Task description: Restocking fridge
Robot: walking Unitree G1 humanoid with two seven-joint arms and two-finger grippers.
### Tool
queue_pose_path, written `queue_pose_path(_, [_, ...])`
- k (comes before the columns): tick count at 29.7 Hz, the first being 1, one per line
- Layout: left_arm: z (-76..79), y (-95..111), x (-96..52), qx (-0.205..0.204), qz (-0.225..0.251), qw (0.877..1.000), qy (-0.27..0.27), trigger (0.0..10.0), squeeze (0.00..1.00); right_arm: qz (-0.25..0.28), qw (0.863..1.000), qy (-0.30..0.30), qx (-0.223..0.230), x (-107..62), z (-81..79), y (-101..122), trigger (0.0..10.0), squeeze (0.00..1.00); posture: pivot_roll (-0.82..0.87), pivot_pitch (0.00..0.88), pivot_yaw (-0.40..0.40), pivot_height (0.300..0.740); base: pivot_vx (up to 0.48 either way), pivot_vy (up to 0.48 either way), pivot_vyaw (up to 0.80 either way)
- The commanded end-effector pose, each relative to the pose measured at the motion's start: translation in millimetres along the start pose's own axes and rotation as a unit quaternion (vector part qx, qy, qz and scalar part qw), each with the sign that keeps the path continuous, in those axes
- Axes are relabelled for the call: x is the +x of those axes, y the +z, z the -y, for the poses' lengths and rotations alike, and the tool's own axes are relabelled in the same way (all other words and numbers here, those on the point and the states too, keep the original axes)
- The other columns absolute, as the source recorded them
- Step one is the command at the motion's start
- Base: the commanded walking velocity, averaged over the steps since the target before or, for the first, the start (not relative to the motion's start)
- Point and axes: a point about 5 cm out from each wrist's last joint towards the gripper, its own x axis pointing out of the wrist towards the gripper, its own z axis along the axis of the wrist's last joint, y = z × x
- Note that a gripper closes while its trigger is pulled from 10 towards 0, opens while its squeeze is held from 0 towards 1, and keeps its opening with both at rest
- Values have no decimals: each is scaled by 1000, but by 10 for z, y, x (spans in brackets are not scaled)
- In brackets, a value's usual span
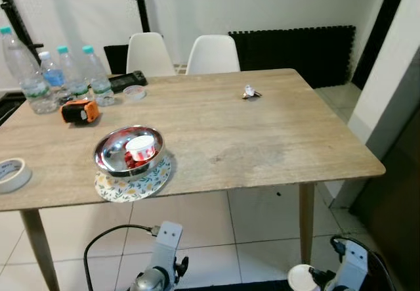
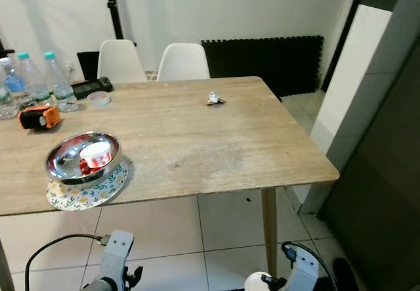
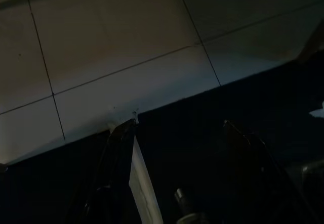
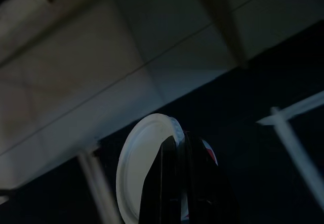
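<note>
Frame edge crops the tape roll (image 1: 12,174) and right claw (image 1: 319,279).

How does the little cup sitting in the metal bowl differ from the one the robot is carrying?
The cup in the bowl rests in the steel bowl on the table, untouched; the carried cup hangs low beside the table, above the floor tiles, gripped by the right gripper. The bowl's cup shows its top to the head camera; the carried one shows its round white end to the wrist camera. Both are small white tubs with red markings.
</note>
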Motion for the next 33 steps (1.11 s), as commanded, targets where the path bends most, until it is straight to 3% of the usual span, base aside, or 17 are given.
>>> queue_pose_path(1, [-94, -118, -50, 0, -16, 1000, 13, 10000, 0, 2, 998, -18, -61, 12, -18, -18, 0, 0, -93, 0, 27, 740, 0, 0, 0])
queue_pose_path(2, [-101, -127, -59, -3, -10, 1000, 13, 10000, 0, 7, 994, -25, -106, 25, -48, -7, 0, 0, -91, 0, 21, 740, 0, 0, 0])
queue_pose_path(3, [-101, -127, -59, -3, -10, 1000, 13, 10000, 0, 7, 994, -25, -106, 25, -48, -7, 0, 0, -91, 0, 21, 740, 0, 0, 0])
queue_pose_path(5, [-115, -92, -74, -6, 22, 1000, 10, 10000, 0, 25, 984, -15, -178, 44, -137, 46, 0, 0, -88, 0, 12, 740, 0, 0, 0])
queue_pose_path(7, [-225, -31, -116, -49, 71, 995, 42, 10000, 0, 58, 980, 0, -192, 56, -225, 138, 0, 0, -84, 0, 2, 740, 0, 0, 0])
queue_pose_path(10, [-337, 7, -175, -74, 114, 988, 76, 10000, 0, 83, 974, 33, -210, 55, -320, 208, 0, 0, -77, 0, -13, 740, 0, 0, 0])
queue_pose_path(12, [-337, 7, -175, -74, 114, 988, 76, 10000, 0, 83, 974, 33, -210, 55, -320, 208, 0, 0, -77, 0, -13, 740, 0, 0, 0])
queue_pose_path(14, [-351, 24, -225, -68, 148, 984, 73, 10000, 0, 100, 966, 75, -228, 37, -386, 234, 0, 0, -67, 0, -26, 740, 0, 0, 0])
queue_pose_path(19, [-365, -13, -269, -68, 158, 982, 75, 10000, 0, 114, 967, 85, -212, 8, -338, 253, 0, 0, -63, 0, -30, 740, 0, 0, 0])
queue_pose_path(21, [-376, -75, -282, -73, 146, 983, 80, 10000, 0, 116, 972, 74, -191, -5, -271, 253, 0, 0, -63, 0, -30, 740, 0, 0, 0])
queue_pose_path(24, [-248, -277, -244, -56, 69, 995, 39, 10000, 0, 98, 981, 21, -166, 1, -123, 164, 0, 0, -63, 0, -18, 740, 0, 0, 0])
queue_pose_path(28, [-169, -267, -216, -27, 64, 998, 14, 10000, 0, 90, 985, -9, -144, 8, -66, 85, 0, 0, -63, 0, -12, 740, 0, 0, 0])
queue_pose_path(29, [-177, -230, -207, -25, 71, 997, 22, 10000, 0, 91, 987, -15, -132, 7, -58, 70, 3882, 0, -63, 0, -5, 740, 0, 0, 0])
queue_pose_path(30, [-187, -207, -200, -32, 75, 996, 30, 10000, 0, 93, 989, -11, -111, 9, -67, 52, 10000, 0, -63, 0, -5, 740, 0, 0, 0])
queue_pose_path(33, [-183, -190, -180, -37, 69, 996, 32, 10000, 0, 91, 992, -4, -89, 13, -90, 14, 10000, 0, -63, 0, -5, 740, 0, 0, 0])
